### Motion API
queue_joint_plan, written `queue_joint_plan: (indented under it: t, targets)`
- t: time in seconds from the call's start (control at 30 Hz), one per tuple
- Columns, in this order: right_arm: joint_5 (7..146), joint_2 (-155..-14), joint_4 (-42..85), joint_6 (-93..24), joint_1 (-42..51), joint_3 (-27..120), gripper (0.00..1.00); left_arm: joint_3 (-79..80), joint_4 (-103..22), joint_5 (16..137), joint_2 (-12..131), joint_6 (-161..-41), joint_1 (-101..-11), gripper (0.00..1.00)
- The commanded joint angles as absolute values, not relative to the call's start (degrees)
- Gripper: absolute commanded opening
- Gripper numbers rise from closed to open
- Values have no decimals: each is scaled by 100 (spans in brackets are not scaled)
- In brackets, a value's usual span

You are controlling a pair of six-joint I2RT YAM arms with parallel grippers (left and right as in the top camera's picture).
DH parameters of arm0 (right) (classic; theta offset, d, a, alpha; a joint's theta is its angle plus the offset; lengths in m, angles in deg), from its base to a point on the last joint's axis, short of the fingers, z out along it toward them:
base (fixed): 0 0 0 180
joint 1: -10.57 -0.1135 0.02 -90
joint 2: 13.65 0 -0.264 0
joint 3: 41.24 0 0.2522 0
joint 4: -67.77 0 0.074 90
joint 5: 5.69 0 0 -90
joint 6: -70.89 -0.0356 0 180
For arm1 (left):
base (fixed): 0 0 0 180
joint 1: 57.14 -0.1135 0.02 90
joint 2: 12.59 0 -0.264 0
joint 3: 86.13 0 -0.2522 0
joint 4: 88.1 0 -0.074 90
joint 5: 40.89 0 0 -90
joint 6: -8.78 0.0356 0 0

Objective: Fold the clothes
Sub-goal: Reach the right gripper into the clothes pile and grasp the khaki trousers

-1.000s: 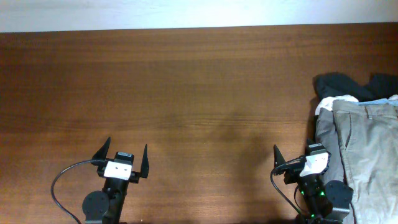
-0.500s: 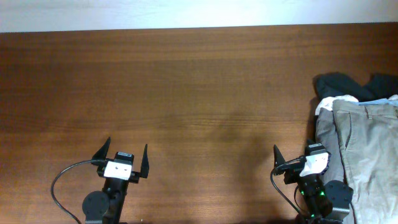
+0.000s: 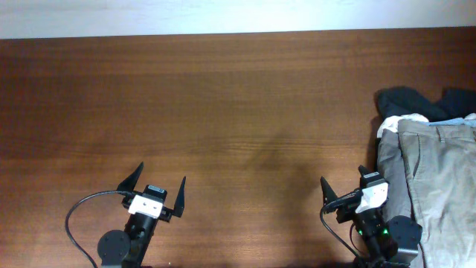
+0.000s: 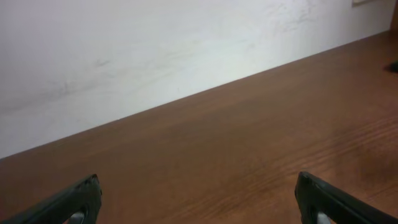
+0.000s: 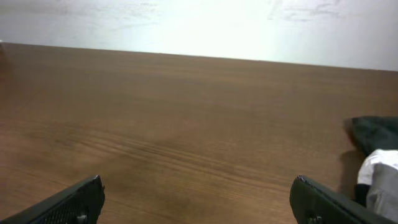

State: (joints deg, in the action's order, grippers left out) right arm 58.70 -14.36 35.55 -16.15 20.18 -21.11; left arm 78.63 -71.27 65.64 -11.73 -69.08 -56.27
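1. Lying on the far right side of the brown wooden table (image 3: 223,97): the khaki cotton shorts (image 3: 442,186), spread flat, with the waistband pointing to the back and the legs running off the edge of the overhead picture.
2. Peeking out at the waistband end: a thin pale blue edge (image 3: 455,120).
3. Sticking out along the left side of the shorts: a grey cloth (image 3: 388,167).
4. Bunching up behind the shorts: a dark navy garment (image 3: 405,100), with a small white cloth (image 3: 387,126) touching it.
5. Sitting near the front edge on the left: the black two-finger left gripper (image 3: 161,179), fingers spreading wide, holding nothing, well apart from the shorts.
6. Sitting near the front edge on the right: the black two-finger right gripper (image 3: 343,182), fingers also spreading wide, holding nothing, just beside the grey cloth.
7. Looking out from the left wrist: bare brown wood and a white wall (image 4: 155,43) past the fingertips (image 4: 84,196).
8. Looking out from the right wrist: the dark navy garment and the white cloth showing at the right edge.
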Motion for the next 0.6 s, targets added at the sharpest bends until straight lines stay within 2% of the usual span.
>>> queue_joint_plan:
  t: [0.0,0.13,0.27,0.47,0.57]
  targets:
    - [5754,-1556,3468,-1840,2033,-1495,99,7037,-6759,6267,-863,-6938,-5606,99]
    - [5798,-2568,3006,-1851,2035,-566,99,5891,-6154,6258,422,-6919,-5608,99]
    - [5798,-4354,2265,-1851,2033,763,99,4440,-5673,6289,2213,-6921,-5606,99]
    - [5792,-7189,45,-1851,2033,3351,99,1776,-3472,6326,4914,-6919,-5606,99]
    - [5770,-8172,-375,-1854,2033,3911,99,1221,-3011,6350,5756,-6963,-5606,99]
